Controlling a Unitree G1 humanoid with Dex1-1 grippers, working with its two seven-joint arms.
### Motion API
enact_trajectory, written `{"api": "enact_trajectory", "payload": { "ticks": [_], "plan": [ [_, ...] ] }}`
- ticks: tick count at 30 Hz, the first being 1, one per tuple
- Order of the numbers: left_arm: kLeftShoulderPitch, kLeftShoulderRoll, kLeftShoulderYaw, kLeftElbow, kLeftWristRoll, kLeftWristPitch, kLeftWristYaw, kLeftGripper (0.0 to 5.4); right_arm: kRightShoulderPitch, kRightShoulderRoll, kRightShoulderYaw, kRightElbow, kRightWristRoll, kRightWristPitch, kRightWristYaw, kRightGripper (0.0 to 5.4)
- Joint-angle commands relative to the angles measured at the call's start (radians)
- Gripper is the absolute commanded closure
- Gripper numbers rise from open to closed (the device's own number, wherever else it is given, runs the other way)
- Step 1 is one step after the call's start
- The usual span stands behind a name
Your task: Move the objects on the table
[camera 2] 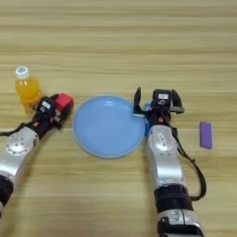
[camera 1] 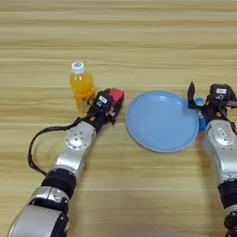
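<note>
The small red cube point(camera 1: 117, 94) sits between the black fingers of my left gripper point(camera 1: 112, 102), which looks shut on it, just left of the round light-blue plate point(camera 1: 161, 121). At the plate's right rim my right gripper point(camera 2: 157, 100) stands open, its fingers point(camera 2: 137, 101) spread wide. A bit of the blue tube point(camera 1: 200, 115) shows under that gripper against the plate's edge; most of it is hidden. The small purple block point(camera 2: 206, 134) lies flat on the table point(camera 2: 115, 41), to the right of my right arm.
An orange juice bottle point(camera 1: 81, 84) with a white cap stands upright just left of the red cube, close to my left gripper. Bare wooden table lies beyond the plate and in front of it between the two arms.
</note>
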Motion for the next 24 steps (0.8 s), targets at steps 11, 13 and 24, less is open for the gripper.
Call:
{"api": "enact_trajectory", "payload": {
  "ticks": [11,13,24],
  "plan": [
    [-0.034,-0.013,0.016,0.095,-0.004,-0.052,0.012,1.74,-0.005,-0.010,-0.005,-0.003,0.000,0.002,0.003,0.00],
    [-0.033,-0.018,0.018,0.094,-0.013,-0.063,0.001,1.60,-0.002,-0.012,-0.007,-0.008,0.001,0.002,0.003,0.00],
    [-0.023,-0.036,0.020,0.081,-0.020,-0.089,-0.016,0.63,0.060,-0.016,-0.008,-0.073,0.002,0.017,0.010,0.00]
  ]
}}
